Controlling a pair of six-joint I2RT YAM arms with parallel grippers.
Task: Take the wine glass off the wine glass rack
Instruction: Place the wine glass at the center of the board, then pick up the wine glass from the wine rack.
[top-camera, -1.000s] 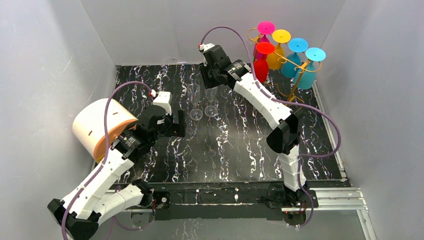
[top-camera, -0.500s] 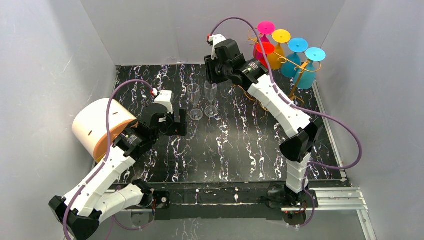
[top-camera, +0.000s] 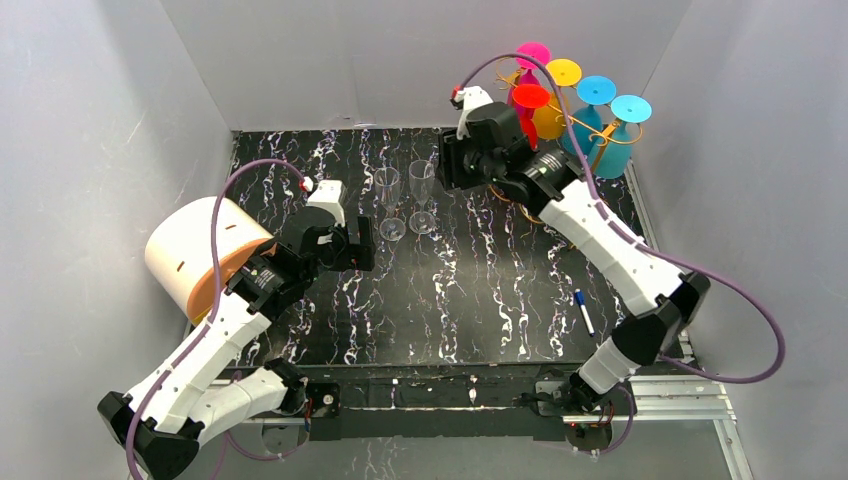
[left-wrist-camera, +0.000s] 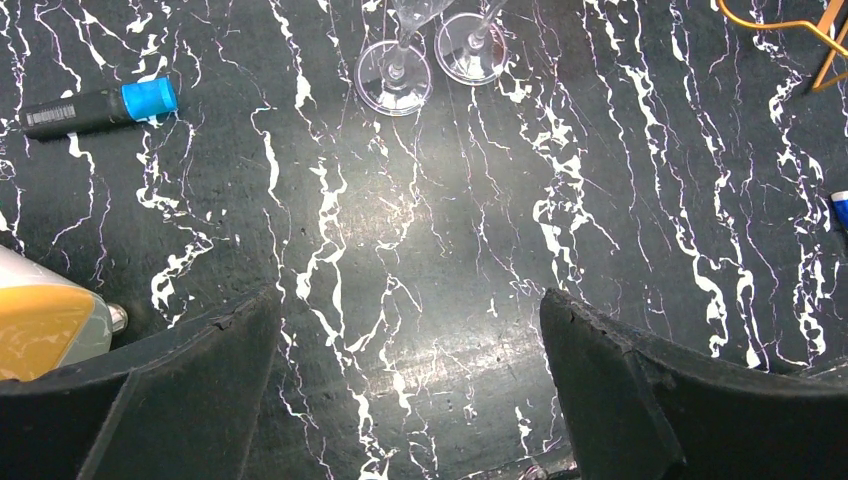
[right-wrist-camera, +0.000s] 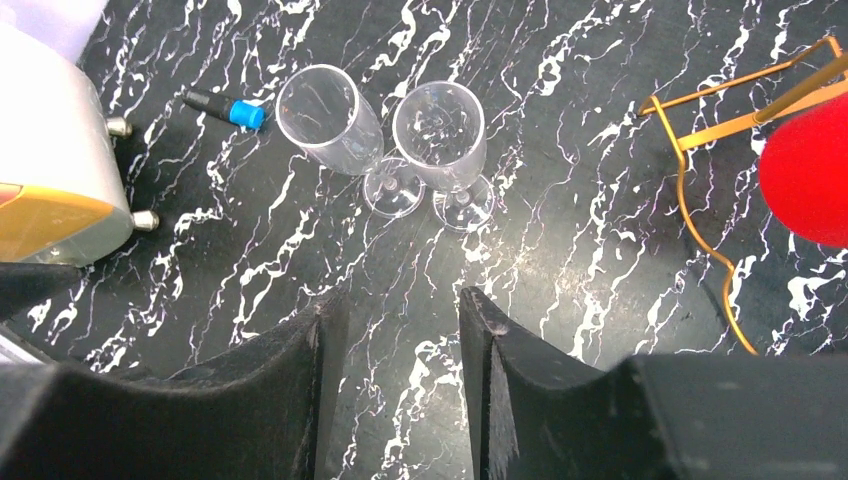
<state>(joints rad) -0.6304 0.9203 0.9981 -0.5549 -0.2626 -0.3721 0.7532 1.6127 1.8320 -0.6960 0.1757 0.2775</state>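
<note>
From above, the left arm bends in from the near left, its left gripper well above the black marbled table just short of two clear flutes. The right arm reaches in from the near right, its right gripper beside the gold wine glass rack, where a red wine glass hangs upside down. In the left wrist view the fingers stand wide apart and hold nothing, and in the right wrist view the fingers are parted and empty, with the red bowl at the right edge
</note>
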